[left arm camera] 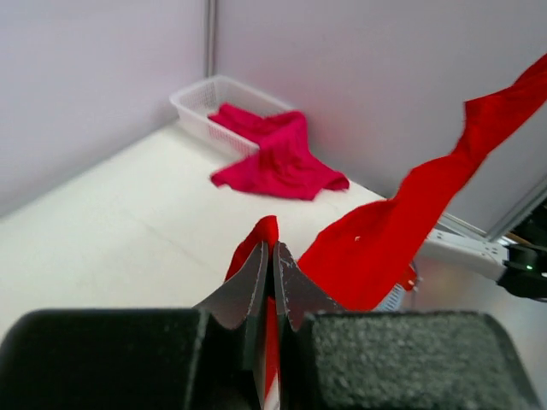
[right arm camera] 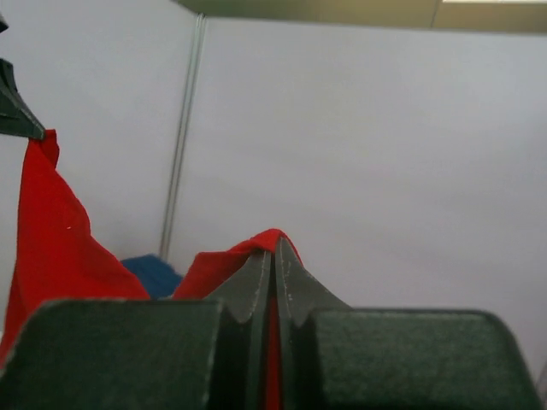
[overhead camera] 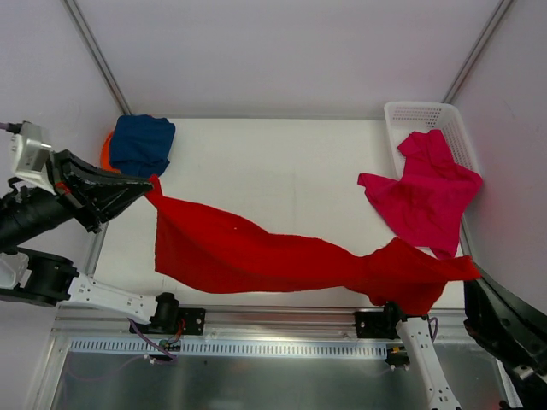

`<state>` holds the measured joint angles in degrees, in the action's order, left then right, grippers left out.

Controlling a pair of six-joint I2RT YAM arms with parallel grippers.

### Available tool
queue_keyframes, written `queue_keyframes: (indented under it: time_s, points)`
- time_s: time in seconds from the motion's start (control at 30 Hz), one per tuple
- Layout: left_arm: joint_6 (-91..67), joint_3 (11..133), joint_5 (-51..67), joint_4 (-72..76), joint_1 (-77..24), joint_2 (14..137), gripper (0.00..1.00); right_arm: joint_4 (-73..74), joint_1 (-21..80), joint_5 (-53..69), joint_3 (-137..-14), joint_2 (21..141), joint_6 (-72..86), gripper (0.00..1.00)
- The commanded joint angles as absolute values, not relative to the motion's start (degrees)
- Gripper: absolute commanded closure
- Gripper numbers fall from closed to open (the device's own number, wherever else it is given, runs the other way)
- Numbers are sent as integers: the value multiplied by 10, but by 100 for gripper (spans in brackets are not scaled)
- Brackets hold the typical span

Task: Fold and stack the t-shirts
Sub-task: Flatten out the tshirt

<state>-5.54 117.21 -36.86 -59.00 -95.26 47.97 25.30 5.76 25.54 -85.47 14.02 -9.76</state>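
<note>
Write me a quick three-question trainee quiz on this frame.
1. True or false: the left end effector and the right end effector are both shut on the red t-shirt.
2. Where is the magenta-pink t-shirt?
A) folded flat at the table's centre
B) draped partly in the white basket, partly out onto the table
C) held up in the air
3. Which shirt lies on top of the orange t-shirt in the far left corner?

Key: 1 true; 2 B; 3 the navy blue t-shirt.
</note>
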Motion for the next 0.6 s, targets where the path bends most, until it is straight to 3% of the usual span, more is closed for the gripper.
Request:
queue_keyframes:
  time_s: [0.0,0.2,0.4,0.57]
  points:
    - [129,1154,-373,-420,-953,455,100,165,60,198,-875,181,-145,99]
    - [323,1131,-401,-247,-935,463,100,156,61,111,-912,268,-205,99]
    - [774,912,-461,286,-933,432,100,106,61,23,-888,366,-265,99]
    - [885,803,-407,523,-933,414,100,40,61,7,-830,455,-259,100]
